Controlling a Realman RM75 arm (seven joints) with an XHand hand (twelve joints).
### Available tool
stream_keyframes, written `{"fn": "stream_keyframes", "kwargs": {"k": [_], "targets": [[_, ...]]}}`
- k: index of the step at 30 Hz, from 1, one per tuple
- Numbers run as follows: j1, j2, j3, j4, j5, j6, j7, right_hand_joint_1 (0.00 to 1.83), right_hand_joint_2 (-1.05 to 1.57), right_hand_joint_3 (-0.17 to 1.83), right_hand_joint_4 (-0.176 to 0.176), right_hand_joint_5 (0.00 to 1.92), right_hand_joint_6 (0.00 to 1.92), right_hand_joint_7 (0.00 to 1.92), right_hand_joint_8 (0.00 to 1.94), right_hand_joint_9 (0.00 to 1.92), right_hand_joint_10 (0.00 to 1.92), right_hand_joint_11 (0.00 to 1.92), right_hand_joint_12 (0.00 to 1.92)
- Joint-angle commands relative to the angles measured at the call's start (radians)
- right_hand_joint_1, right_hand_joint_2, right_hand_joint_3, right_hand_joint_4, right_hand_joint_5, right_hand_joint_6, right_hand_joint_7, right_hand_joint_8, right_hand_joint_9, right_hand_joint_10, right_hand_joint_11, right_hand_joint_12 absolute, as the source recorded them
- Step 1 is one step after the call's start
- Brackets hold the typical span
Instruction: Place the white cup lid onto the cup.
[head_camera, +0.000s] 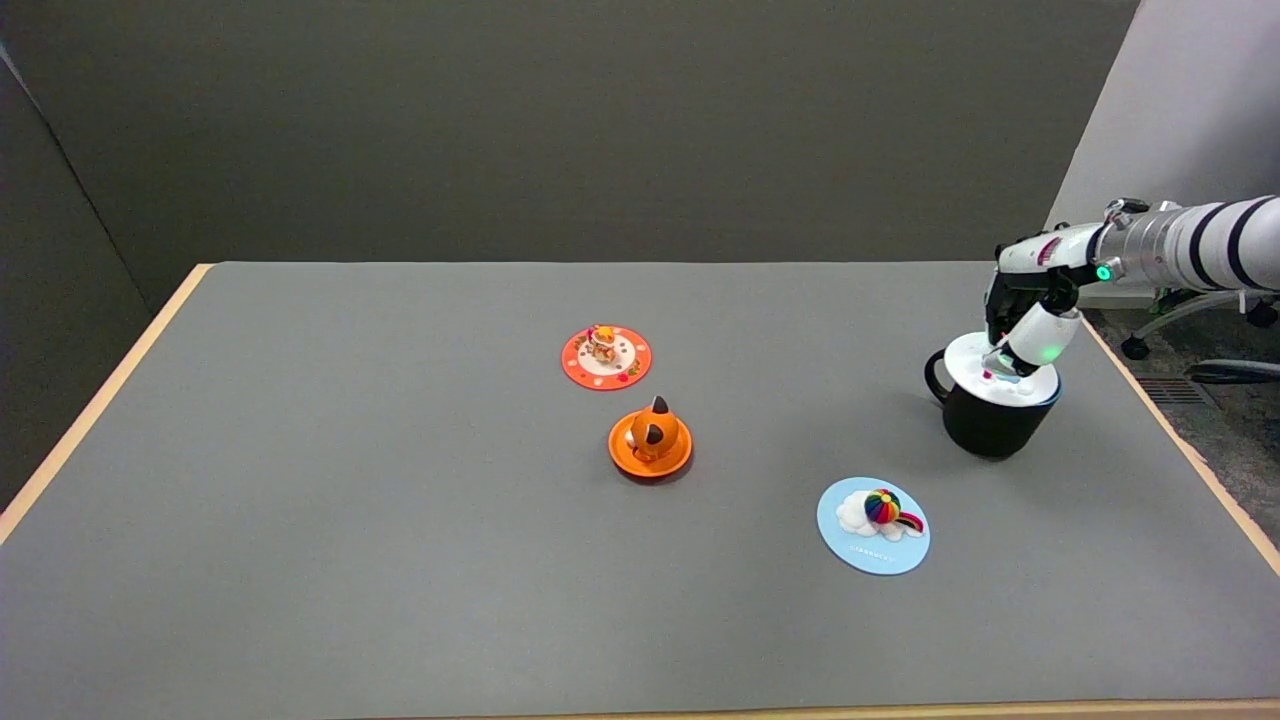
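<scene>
One cup (990, 420), four lids (1000, 372)

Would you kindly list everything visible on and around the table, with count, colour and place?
cup: one, black, handle to picture left, far right of table.
white lid: one, on the cup's rim.
red lid: one, red and white with small figure, table centre, far side.
orange lid: one, orange, cat-like knob, centre, nearer than the red lid.
blue lid: one, light blue, cloud and rainbow ball, near right.
table: one, grey top, wooden edge.
chair base: one, grey, on the floor beyond the table's right edge.
right hand: one, black and white, fingers on the white lid.
</scene>
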Motion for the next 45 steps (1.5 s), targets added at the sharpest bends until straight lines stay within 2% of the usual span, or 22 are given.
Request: {"fn": "stream_keyframes", "kwargs": {"k": [1, 10, 19, 22, 23, 24, 35, 45], "targets": [[-0.034, -0.003, 0.019, 0.011, -0.013, -0.007, 0.004, 0.76, 0.63, 0.77, -0.075, 0.81, 0.37, 0.88, 0.23, 0.76, 0.22, 0.52, 0.43], [-0.033, -0.003, 0.011, 0.022, -0.013, 0.024, 0.004, 0.82, 0.67, 0.74, -0.082, 0.81, 0.36, 0.9, 0.27, 0.77, 0.26, 0.53, 0.42], [-0.033, -0.003, 0.013, 0.027, -0.013, 0.049, 0.004, 0.93, 0.78, 0.68, -0.042, 0.81, 0.42, 0.85, 0.55, 0.73, 0.68, 0.55, 0.46], [-0.033, -0.003, 0.013, 0.033, -0.013, 0.061, 0.004, 0.93, 0.8, 0.66, -0.034, 0.79, 0.45, 0.83, 0.63, 0.7, 0.75, 0.54, 0.49], [-0.033, -0.003, 0.013, 0.034, -0.013, 0.065, 0.004, 0.97, 1.02, 0.37, -0.001, 0.77, 1.02, 0.81, 0.7, 0.69, 0.79, 0.5, 0.58], [-0.033, -0.003, 0.013, 0.036, -0.013, 0.068, 0.004, 0.99, 1.13, 0.21, 0.017, 0.76, 1.33, 0.8, 0.74, 0.69, 0.81, 0.48, 0.64], [-0.033, -0.003, 0.012, 0.045, -0.013, 0.087, 0.004, 0.98, 1.13, 0.24, 0.026, 0.75, 1.33, 0.74, 0.9, 0.68, 0.9, 0.47, 0.69], [-0.033, -0.003, 0.016, 0.053, -0.006, 0.084, 0.004, 0.99, 1.13, 0.25, 0.011, 0.75, 1.36, 0.71, 0.98, 0.66, 0.94, 0.48, 0.77]]}}
